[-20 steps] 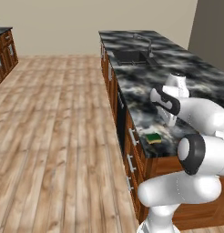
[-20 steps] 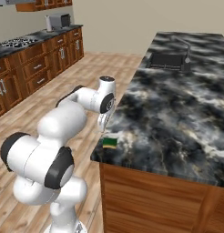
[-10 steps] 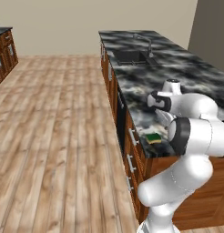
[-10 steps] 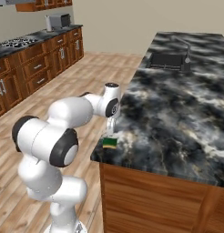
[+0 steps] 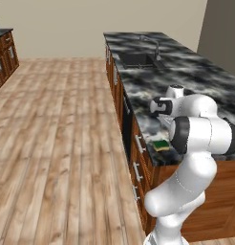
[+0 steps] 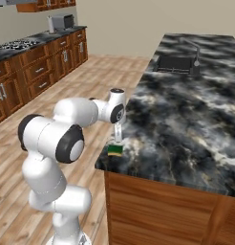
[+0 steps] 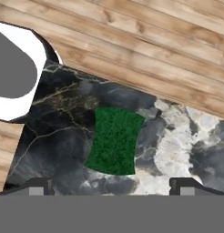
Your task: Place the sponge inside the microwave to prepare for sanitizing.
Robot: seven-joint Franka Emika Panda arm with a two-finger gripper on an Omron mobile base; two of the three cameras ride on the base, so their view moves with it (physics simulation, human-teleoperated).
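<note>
I count one sponge, green scrub side up, lying at the near corner of the marble island counter (by its edge). My gripper hovers above it, its two fingertips spread wide, touching nothing.

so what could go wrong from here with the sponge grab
The sponge lies close to the corner edge of the counter, green side up; a clumsy descent could knock it off onto the wood floor.

In the hand view the open gripper has a fingertip on each side of the sponge, but the sponge looks slightly skewed, so closing may twist it rather than hold it squarely.

The microwave stands across the room, so a weak grip risks a drop during the carry.
</note>
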